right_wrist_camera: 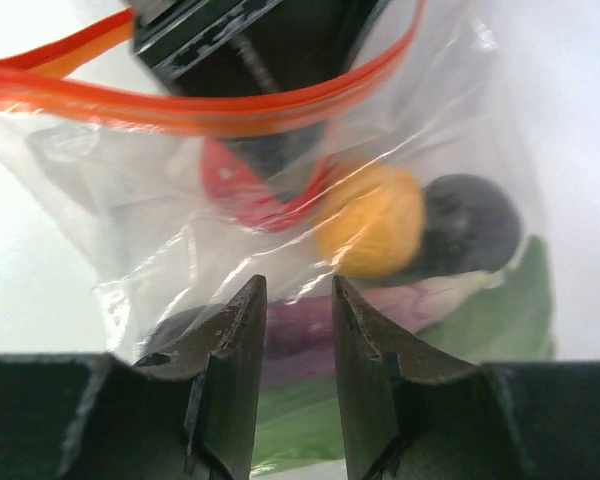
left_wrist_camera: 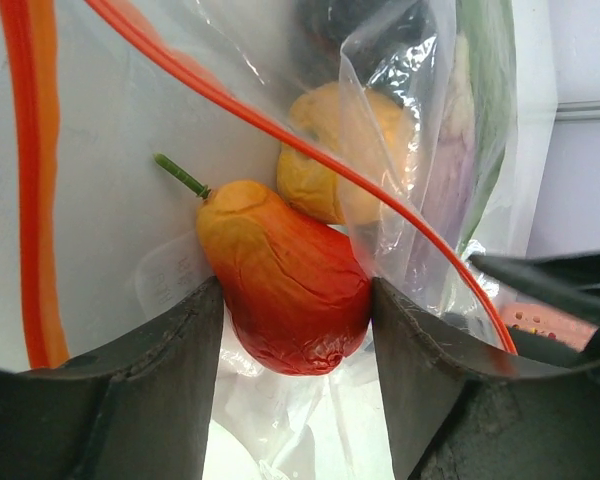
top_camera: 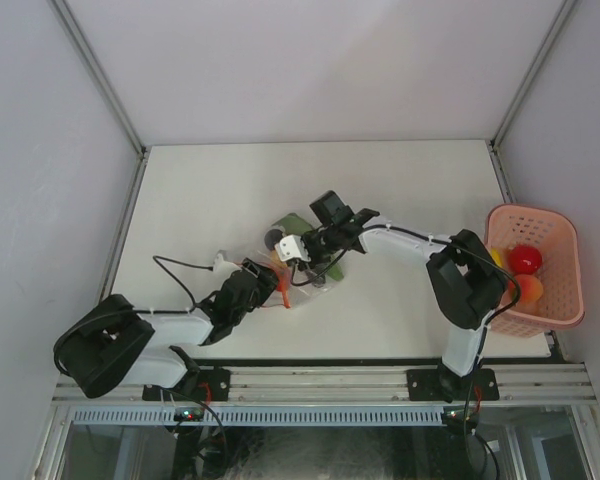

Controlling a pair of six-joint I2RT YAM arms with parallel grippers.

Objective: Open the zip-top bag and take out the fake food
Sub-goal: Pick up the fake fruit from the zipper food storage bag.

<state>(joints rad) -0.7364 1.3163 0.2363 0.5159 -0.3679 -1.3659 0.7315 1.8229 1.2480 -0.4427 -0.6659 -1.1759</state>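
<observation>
Grey walls box in the white desk (top_camera: 400, 190). From above, the left arm (top_camera: 180, 325) and right arm (top_camera: 410, 240) meet at the zip-top bag (top_camera: 325, 272) lying near the middle. A pink basket (top_camera: 570, 300) at the right edge holds a red round piece and orange ones.

From the left wrist, the left gripper (left_wrist_camera: 295, 300) is inside the bag's open mouth, clamped on a red-orange toy fruit (left_wrist_camera: 280, 270) with a green stem. The zip strip (left_wrist_camera: 310, 150) crosses just above it. More fake food (left_wrist_camera: 340, 150) sits deeper in: a yellow-orange piece and something dark.

From the right wrist, the right gripper (right_wrist_camera: 298, 300) sits at the bag's side, jaws close with a narrow gap. I cannot tell whether they pinch the film.

The pull likely goes best straight back along the mouth, slowly, with the grip firm on the fruit's belly. The right side should anchor the bag so it does not drag along. The stem could snag the strip.
</observation>
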